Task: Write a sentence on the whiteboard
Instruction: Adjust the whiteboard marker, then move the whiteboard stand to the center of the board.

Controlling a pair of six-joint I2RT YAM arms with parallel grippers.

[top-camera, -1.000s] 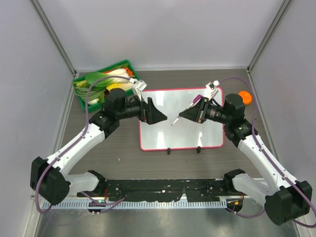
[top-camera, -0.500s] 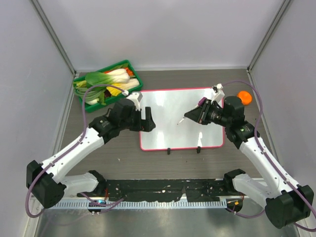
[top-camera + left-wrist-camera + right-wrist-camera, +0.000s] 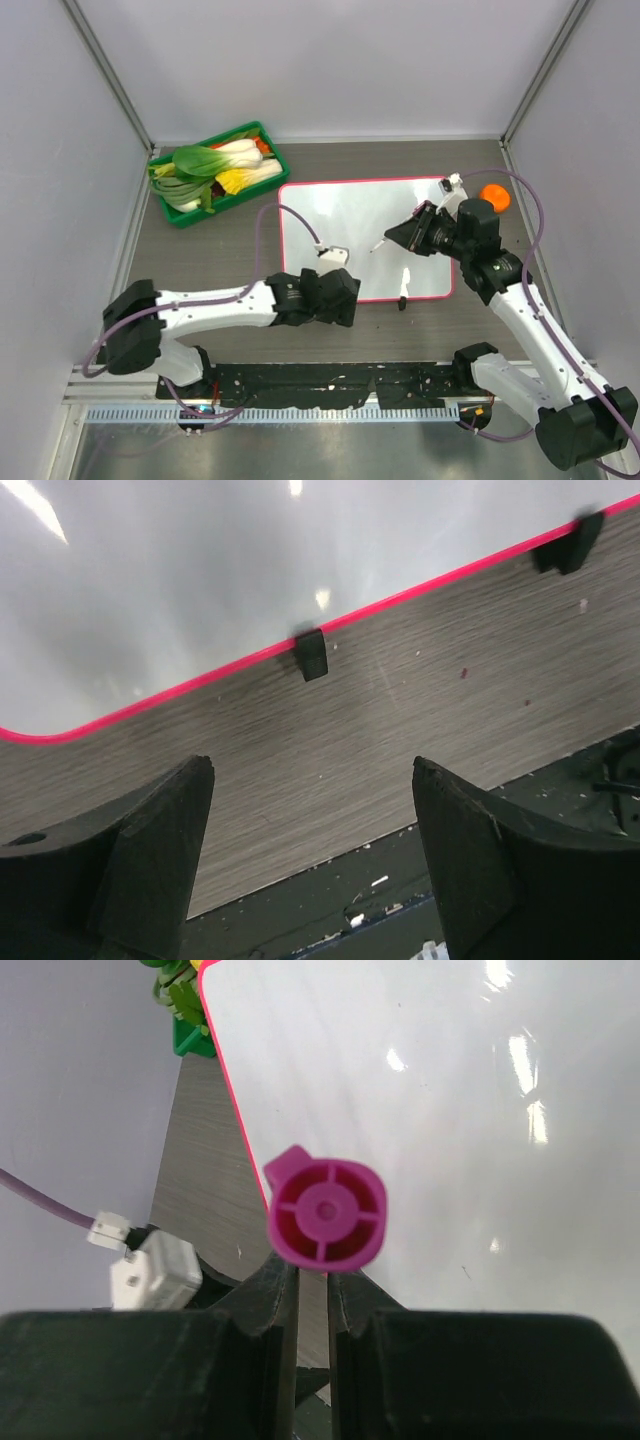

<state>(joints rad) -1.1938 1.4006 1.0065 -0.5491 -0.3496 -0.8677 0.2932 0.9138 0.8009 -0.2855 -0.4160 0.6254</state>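
Observation:
The whiteboard (image 3: pixel 345 215) lies flat mid-table, glossy white with a pink-red frame and two small black feet (image 3: pixel 312 656) on its near edge. I see no sentence on it; the surface looks blank. My right gripper (image 3: pixel 412 233) is shut on a magenta marker (image 3: pixel 326 1210) and holds it tilted over the board's right half, tip (image 3: pixel 375 247) pointing left and down; I cannot tell whether it touches. In the right wrist view the right gripper (image 3: pixel 312 1278) pinches the marker's body. My left gripper (image 3: pixel 343 303) is open and empty, low over the table by the board's near edge; its left wrist view (image 3: pixel 312 850) shows wide jaws.
A green tray (image 3: pixel 262 131) of vegetables stands at the back left, also in the right wrist view (image 3: pixel 186 1038). An orange ball (image 3: pixel 495 197) lies right of the board. The black base rail (image 3: pixel 330 378) runs along the near edge. Grey walls close three sides.
My left arm has pulled back from over the board's left part to the table at its near edge. My right gripper with the marker has shifted slightly right.

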